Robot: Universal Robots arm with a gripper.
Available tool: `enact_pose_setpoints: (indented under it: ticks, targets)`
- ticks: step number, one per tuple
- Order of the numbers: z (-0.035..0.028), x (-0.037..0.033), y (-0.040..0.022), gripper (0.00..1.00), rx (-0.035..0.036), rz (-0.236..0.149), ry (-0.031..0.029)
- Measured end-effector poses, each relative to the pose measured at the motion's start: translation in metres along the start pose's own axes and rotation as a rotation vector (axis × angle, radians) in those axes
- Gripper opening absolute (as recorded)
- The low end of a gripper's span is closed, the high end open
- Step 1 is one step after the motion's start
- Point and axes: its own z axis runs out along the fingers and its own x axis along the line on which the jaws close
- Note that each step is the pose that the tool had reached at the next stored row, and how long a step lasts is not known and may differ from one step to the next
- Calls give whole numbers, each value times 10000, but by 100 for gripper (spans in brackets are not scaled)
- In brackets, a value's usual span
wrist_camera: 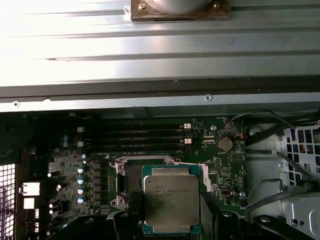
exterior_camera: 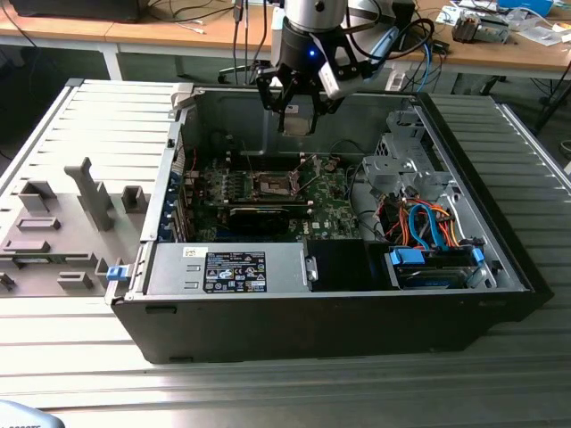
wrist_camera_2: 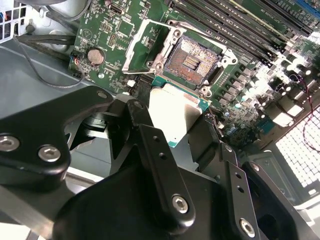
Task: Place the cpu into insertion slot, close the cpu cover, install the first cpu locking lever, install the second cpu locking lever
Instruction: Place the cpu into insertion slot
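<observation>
My gripper (exterior_camera: 296, 125) hangs above the open computer case, over the back part of the green motherboard (exterior_camera: 330, 192). It is shut on the cpu (wrist_camera: 171, 197), a flat square chip with a silver-grey top, gripped at two opposite edges by the black fingers (wrist_camera_2: 150, 135). In the second wrist view the cpu (wrist_camera_2: 175, 112) hovers just short of the insertion slot (wrist_camera_2: 192, 60), whose dark contact field lies bare. The cpu cover (wrist_camera_2: 137, 45) is swung open beside the slot. In the first wrist view the held cpu hides most of the insertion slot (wrist_camera: 127, 180).
Memory slots (wrist_camera: 135, 137) run along one side of the socket, and a coin battery (wrist_camera: 224, 144) sits nearby. A black card (exterior_camera: 259, 214), the power supply (exterior_camera: 227, 267) and a drive cage with coloured cables (exterior_camera: 428, 232) occupy the case. A grey fixture plate (exterior_camera: 53, 223) lies at the exterior view's left.
</observation>
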Motion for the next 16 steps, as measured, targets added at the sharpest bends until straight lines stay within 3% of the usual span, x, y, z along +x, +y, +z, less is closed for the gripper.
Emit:
enact_pose_setpoints:
  ticks: [16]
  targets:
    - [46,-1,-4,55,-1,0,-1]
